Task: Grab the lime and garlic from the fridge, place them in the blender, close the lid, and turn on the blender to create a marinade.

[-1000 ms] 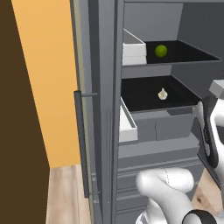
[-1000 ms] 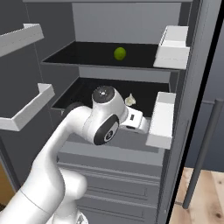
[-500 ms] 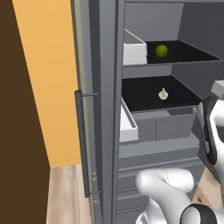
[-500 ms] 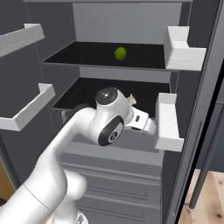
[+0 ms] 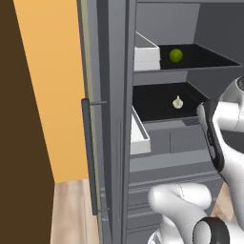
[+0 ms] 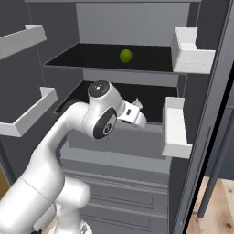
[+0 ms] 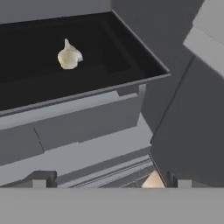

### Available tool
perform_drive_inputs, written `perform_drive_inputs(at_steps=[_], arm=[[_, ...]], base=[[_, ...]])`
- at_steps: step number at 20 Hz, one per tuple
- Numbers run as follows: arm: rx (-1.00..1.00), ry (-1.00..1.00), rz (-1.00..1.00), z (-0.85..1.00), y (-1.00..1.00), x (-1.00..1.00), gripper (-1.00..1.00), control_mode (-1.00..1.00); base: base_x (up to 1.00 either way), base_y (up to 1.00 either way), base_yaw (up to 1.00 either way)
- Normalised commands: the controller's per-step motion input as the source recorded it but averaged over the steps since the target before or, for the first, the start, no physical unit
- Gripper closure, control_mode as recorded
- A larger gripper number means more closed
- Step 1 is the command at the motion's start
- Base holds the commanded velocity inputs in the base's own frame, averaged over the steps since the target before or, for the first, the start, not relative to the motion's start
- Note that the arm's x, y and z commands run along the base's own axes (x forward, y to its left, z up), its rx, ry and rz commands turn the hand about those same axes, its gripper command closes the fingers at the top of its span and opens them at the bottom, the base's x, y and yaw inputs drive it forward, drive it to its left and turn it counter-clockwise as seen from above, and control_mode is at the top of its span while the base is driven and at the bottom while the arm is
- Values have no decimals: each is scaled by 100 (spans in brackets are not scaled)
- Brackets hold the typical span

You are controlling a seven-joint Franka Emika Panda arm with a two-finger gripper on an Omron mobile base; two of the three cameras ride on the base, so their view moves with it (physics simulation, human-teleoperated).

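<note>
The fridge (image 6: 137, 27) is standing open, with the gripper (image 7: 109, 177) reaching toward its interior. The gripper's two dark fingertips (image 7: 41, 179) are sitting wide apart at the bottom of the hand view, clamped on nothing. Ahead of the gripper and up to its left in the hand view, the garlic (image 7: 68, 56) is lying on the lower black shelf (image 7: 109, 65), well apart from the fingertips and touching neither. In the right base view, the garlic (image 6: 136, 103) is peeking out just beyond the robot's wrist. Above the gripper, on the upper black shelf (image 6: 82, 57), the lime (image 6: 125, 55) is resting near the middle, well apart from the garlic below it. White door bins (image 6: 189, 52) are hanging to the gripper's right. In the left base view, the door handle (image 5: 89, 157) is running vertically off to the gripper's left.
</note>
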Motion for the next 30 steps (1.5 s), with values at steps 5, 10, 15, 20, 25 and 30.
perform_drive_inputs(at_steps=[5,10,15,20,25,30], arm=[[9,-5,0,-16,12,100,-100,-100],[1,-2,0,-19,4,88,-100,-100],[0,0,0,-29,0,82,-100,-100],[0,0,0,-28,9,68,-100,-100],[0,0,0,-27,0,71,-100,-100],[0,1,0,-13,0,68,-100,-100]], base=[[0,0,0],[0,0,0],[0,0,0],[0,0,0],[0,0,0],[0,0,0]])
